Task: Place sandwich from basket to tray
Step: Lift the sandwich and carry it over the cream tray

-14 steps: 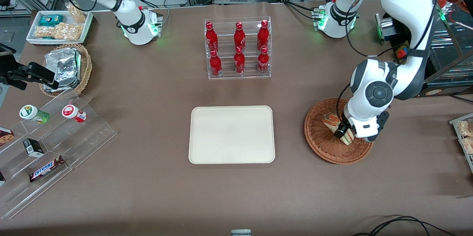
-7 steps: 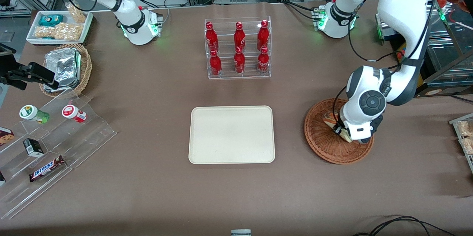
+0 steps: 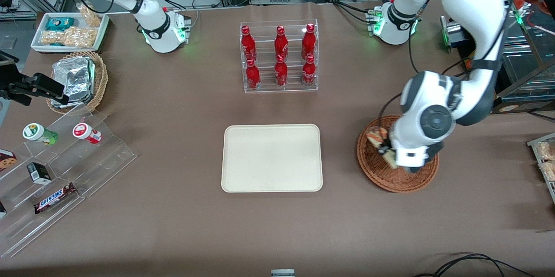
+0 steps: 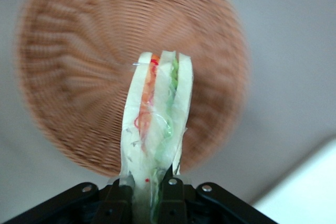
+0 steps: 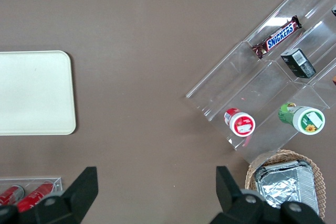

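Observation:
My left gripper [image 3: 386,152] [image 4: 147,195] is shut on the sandwich [image 3: 378,139] [image 4: 156,129], a clear-wrapped wedge of pale bread with red and green filling. The sandwich hangs lifted above the reddish-brown woven basket [image 3: 377,171] [image 4: 68,77], over the part of the basket nearest the tray. The cream rectangular tray [image 3: 272,158] [image 5: 32,93] lies bare in the middle of the table, a short way from the basket toward the parked arm's end. The arm's wrist hides part of the basket in the front view.
A clear rack of red bottles [image 3: 279,57] stands farther from the front camera than the tray. Toward the parked arm's end are a clear stepped display with snacks [image 3: 60,168], a tan basket of foil packs [image 3: 78,79] and a white tray of snack bags [image 3: 69,30].
The gripper has risen with the sandwich out of the basket and shifted toward the tray; the sandwich, earlier resting in the basket, now hangs above it.

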You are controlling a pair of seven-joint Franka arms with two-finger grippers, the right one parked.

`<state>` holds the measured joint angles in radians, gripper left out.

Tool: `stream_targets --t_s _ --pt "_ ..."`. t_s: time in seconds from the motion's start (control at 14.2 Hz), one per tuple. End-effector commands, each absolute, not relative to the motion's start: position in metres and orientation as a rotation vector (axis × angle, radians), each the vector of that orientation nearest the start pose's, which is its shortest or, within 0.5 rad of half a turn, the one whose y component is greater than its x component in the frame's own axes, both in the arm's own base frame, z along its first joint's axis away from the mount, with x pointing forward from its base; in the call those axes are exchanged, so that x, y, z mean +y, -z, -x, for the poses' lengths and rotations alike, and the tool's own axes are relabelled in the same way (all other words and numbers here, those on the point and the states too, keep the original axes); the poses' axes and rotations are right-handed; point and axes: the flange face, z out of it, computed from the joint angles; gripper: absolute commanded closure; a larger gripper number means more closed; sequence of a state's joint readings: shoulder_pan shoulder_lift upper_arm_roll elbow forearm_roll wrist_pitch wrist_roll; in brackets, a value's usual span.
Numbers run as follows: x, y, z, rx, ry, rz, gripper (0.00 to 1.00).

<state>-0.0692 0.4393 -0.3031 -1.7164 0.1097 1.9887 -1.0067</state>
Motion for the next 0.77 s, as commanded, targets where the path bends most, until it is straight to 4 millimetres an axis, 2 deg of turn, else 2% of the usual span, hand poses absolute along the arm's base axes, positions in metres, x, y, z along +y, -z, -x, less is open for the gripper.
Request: stream_targets --t_s 0.0,0.07,0.14,0.28,0.56,0.7 --pt "-0.271 -0.329 -0.649 -0.63 -0.13 3.068 0.97" --pt "-0.304 -0.327 -0.641 -0.429 -0.055 3.078 0.96" --pt "-0.333 -0.322 -0.632 -0.302 0.037 3.049 0.96" --pt "-0.367 -0.318 -0.636 -0.309 0.085 3.113 0.97" --pt "-0.459 -0.317 -0.607 -0.207 0.088 3.19 0.98" --pt "-0.488 -0.309 -0.598 -0.238 0.077 3.218 0.98"
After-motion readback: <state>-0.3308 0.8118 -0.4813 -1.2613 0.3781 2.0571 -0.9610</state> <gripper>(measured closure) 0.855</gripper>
